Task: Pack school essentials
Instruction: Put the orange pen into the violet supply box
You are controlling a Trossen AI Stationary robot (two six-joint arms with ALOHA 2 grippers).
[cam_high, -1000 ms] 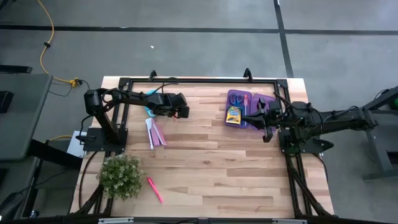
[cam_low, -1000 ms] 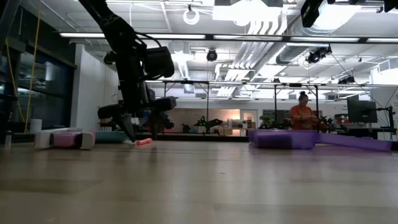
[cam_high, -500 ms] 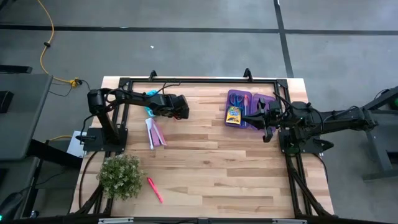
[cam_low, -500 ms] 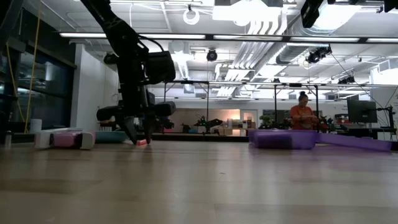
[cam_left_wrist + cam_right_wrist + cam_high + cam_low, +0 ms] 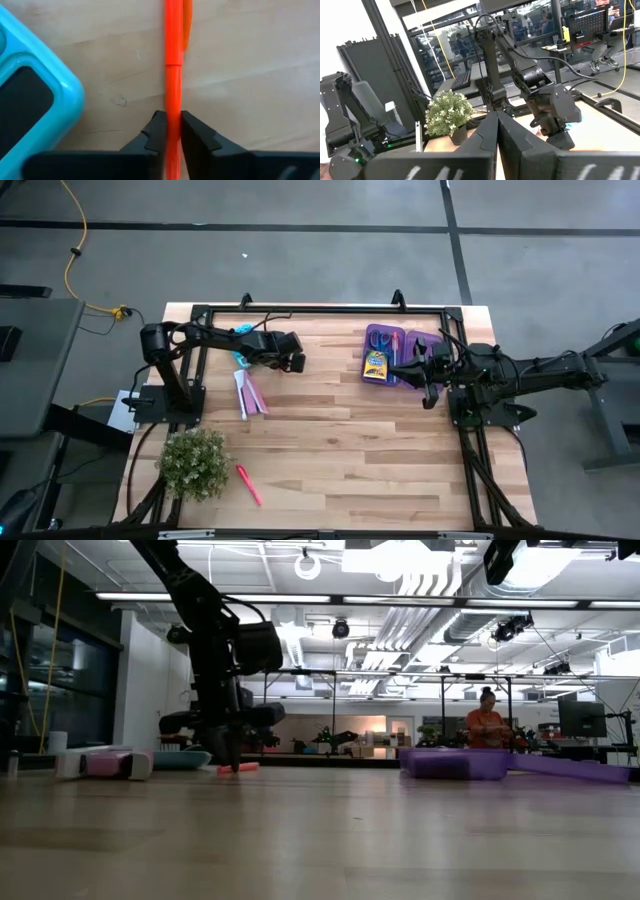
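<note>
Orange pen (image 5: 173,75) lies flat on the wood at far left of the table (image 5: 340,450), pinched between the left gripper's (image 5: 170,129) fingers. Fingers are pressed against the barrel from both sides, across its width, near one end; rest of the pen runs out ahead of the tips. In the low view the gripper (image 5: 232,762) is down at table level with the pen (image 5: 240,768) showing at its tip. Judgement: grip taken low and crosswise so the thin barrel cannot roll away before a lift.

Just beside the pen, a teal case (image 5: 30,95) sits on the wood, not touching it. Near-side of the arm lies a pink-and-white stapler-like object. A pink pen (image 5: 248,484) lies alone at near left, next to the plant (image 5: 192,463).

Right gripper (image 5: 496,131) hovers at far right by the purple case (image 5: 385,340), fingers pressed together, holding nothing.

Containers: purple case lies open at far right. Inside: crayon box (image 5: 376,365) and scissors (image 5: 375,340). Judgement: packing part done; orange pen, pink-and-white object and pink pen not yet in. Carrying the pen across to the case looks like the next step.
</note>
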